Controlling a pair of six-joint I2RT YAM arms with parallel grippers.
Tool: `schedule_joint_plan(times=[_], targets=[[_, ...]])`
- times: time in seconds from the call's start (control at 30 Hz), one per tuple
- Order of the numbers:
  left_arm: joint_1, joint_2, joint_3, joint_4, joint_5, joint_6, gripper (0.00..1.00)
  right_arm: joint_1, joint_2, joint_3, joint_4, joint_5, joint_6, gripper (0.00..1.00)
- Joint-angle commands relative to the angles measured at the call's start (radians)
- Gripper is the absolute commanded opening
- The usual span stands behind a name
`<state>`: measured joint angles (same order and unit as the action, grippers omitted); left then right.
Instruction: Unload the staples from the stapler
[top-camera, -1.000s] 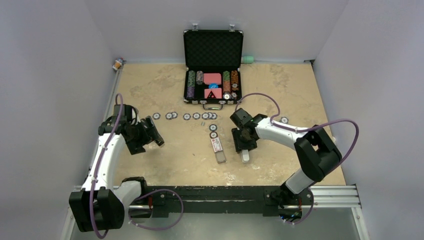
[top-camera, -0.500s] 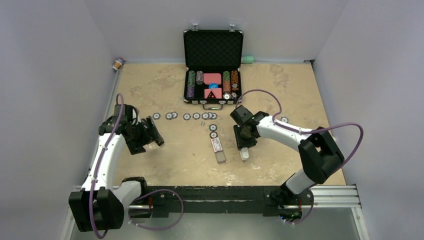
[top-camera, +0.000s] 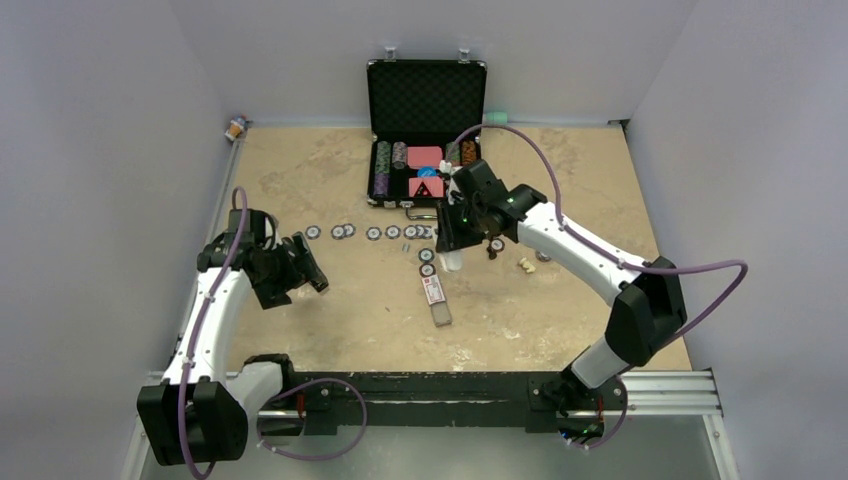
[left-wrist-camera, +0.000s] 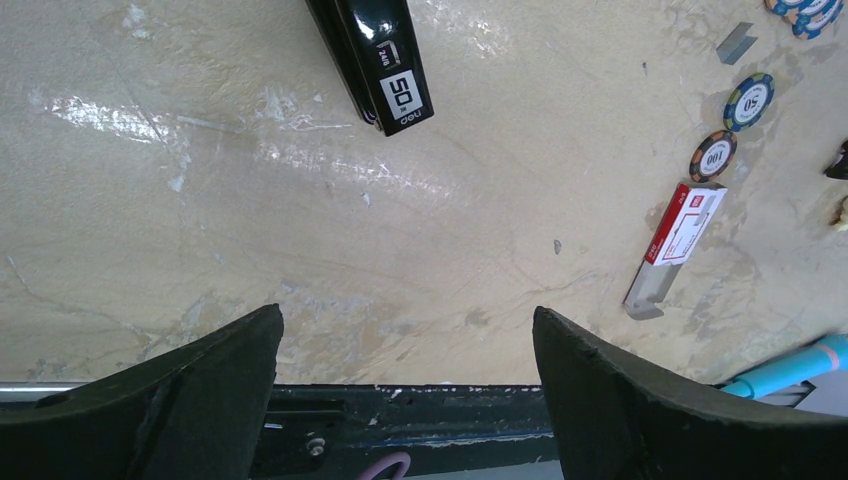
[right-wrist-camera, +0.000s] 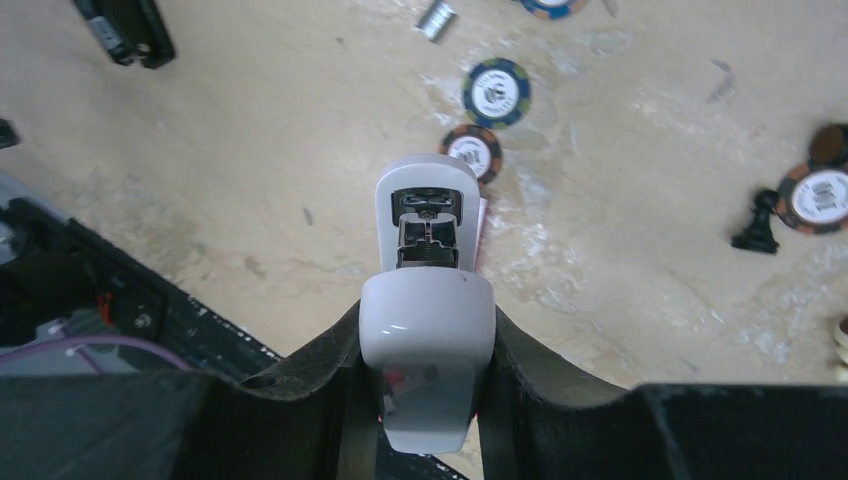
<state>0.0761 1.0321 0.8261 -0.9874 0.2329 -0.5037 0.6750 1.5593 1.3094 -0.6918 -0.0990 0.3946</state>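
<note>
Locate the stapler (left-wrist-camera: 372, 60) in the left wrist view. It is a glossy black bar with a white label reading "50" at its near end. It lies flat on the table (top-camera: 330, 330), ahead of the left gripper (left-wrist-camera: 405, 370) and apart from it. Its far end runs off the top edge of that view, so you cannot tell whether it is hinged open. The left fingers (left-wrist-camera: 190, 385) are spread wide with nothing between them. A short silvery strip of staples (left-wrist-camera: 737, 42) lies on the table further right, near two chips (left-wrist-camera: 750, 100).

Note the right gripper (right-wrist-camera: 427, 330). Its fingers press against both sides of a white block (right-wrist-camera: 428, 240), held clear of the table in front of the case (top-camera: 425, 95).

The case stands open with its lid upright. It holds chip stacks (top-camera: 383, 165) at left and right, and two pink packs (top-camera: 425, 157) in the middle. The clear box (top-camera: 435, 297) with a red-white label lies on the table, nearer you than the case. Its contents cannot be made out.
</note>
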Motion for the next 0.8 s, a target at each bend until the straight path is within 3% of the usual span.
schedule_joint_plan(times=[0.0, 0.2, 0.5, 0.77], targets=[[-0.013, -0.023, -0.002, 0.029, -0.001, 0.012, 0.98, 0.003, 0.050, 0.133, 0.032, -0.185, -0.057, 0.00], [-0.027, -0.031, -0.007, 0.046, 0.024, 0.014, 1.00, 0.003, 0.117, 0.259, 0.105, -0.424, 0.034, 0.00], [-0.029, -0.093, -0.014, 0.077, 0.079, 0.029, 1.00, -0.002, 0.191, 0.334, 0.244, -0.623, 0.118, 0.00], [-0.028, -0.130, -0.001, 0.097, 0.139, -0.049, 1.00, -0.011, 0.225, 0.296, 0.582, -0.864, 0.439, 0.00]])
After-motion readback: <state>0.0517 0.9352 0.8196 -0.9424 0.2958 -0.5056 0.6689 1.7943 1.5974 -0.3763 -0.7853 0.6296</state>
